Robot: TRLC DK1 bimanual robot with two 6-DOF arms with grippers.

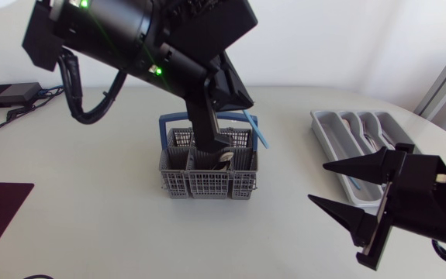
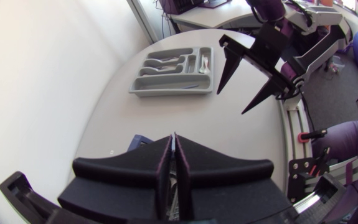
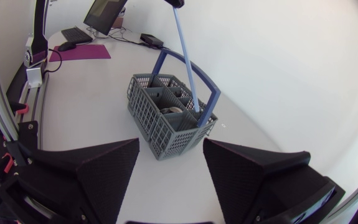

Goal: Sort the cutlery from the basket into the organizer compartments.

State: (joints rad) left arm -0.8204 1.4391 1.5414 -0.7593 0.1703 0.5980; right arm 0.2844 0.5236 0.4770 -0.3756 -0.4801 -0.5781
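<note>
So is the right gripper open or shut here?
Open: the right gripper has its fingers wide apart, nothing between them, near the organizer.

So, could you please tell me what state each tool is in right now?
Left tool: closed, at the basket; whether it holds anything cannot be told.
Right tool: open, empty.
</note>
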